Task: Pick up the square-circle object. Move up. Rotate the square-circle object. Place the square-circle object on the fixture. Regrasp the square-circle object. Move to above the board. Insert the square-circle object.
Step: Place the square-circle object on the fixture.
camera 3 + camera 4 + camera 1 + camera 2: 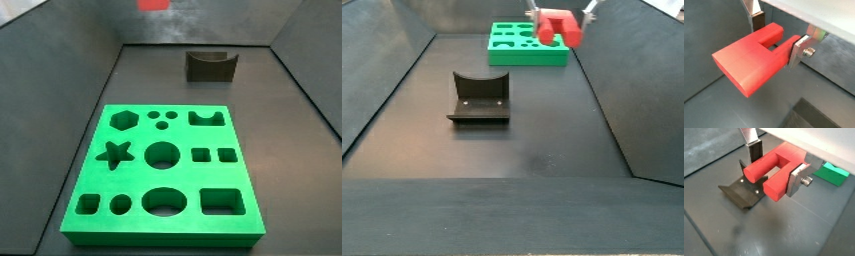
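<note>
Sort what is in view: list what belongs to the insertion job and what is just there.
Belongs to the job:
- square-circle object, red, clamped in the gripper, raised above the floor
- fixture, empty
- board, green, holes unfilled

Just there:
- dark floor
- enclosure walls

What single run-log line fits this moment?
gripper: shut on square-circle object, aloft | fixture: empty | board: holes empty

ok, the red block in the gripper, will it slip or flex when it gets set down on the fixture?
The red block looks like solid plastic with flat faces, so probably stiff. The gripper clamps it across its sides in both wrist views, so slip seems unlikely. Its blocky shape should not roll on the fixture.
</note>
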You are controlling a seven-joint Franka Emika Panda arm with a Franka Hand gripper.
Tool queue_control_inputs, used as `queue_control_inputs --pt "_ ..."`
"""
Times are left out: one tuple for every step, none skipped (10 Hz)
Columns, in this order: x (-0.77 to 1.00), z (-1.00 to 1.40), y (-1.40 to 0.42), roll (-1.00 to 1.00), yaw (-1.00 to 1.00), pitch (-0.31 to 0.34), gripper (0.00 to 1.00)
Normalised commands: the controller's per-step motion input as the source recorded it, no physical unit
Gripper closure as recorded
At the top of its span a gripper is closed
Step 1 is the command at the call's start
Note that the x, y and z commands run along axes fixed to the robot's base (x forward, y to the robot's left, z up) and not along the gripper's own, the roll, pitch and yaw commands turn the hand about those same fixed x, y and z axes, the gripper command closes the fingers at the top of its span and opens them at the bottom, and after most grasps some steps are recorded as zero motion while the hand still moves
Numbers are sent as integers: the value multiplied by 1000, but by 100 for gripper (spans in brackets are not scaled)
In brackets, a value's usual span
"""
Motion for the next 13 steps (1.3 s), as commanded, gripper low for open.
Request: queue_control_inputs --pt "1000 -21 -193 -84 1 -32 100" --pt "1000 -23 -179 -76 7 -17 100" --pt "1000 -26 -159 -72 18 3 100" --pt "1000 -25 -146 -76 20 15 100" --pt "1000 -24 -124 -79 22 31 100" --pt "1000 -25 -110 -83 22 46 100" --pt "1000 -22 -91 -87 22 62 100" --pt "1000 -20 -82 -87 23 70 100" --pt "1000 -17 -63 -83 26 92 100" --pt "1000 -14 -49 -77 27 105 100" --pt "1000 -10 -39 -75 30 116 100" --pt "860 36 471 -1000 180 197 100" --pt "779 40 465 -1000 166 201 100"
